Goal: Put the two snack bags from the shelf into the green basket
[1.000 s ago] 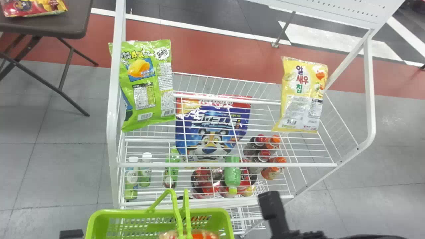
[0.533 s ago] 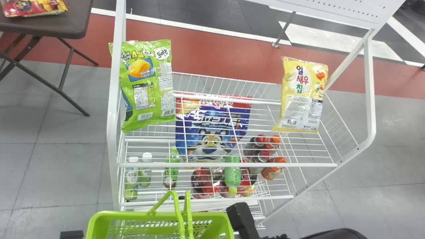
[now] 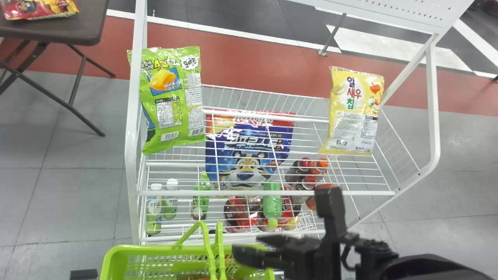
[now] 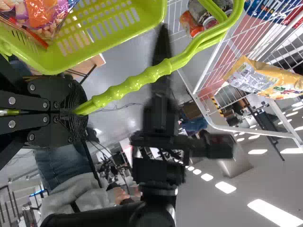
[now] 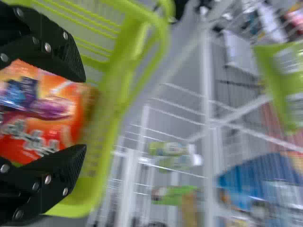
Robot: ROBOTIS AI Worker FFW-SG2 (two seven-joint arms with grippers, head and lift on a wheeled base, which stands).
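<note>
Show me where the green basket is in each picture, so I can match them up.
Head view: the green basket sits at the bottom edge, left of centre.
Left wrist view: beside the left gripper, which grips its handle.
Right wrist view: below the right gripper, around an orange packet.
Shared landmark: the white wire rack.

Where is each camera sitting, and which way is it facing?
Head view: on the head, facing forward and down over shelf and basket; right hand and a sliver of left arm show.
Left wrist view: on that wrist, looking past the left hand, shut on the basket handle, toward the right arm.
Right wrist view: on that wrist, looking past its open fingers at an orange packet.
Head and left wrist views share the yellow bag.
</note>
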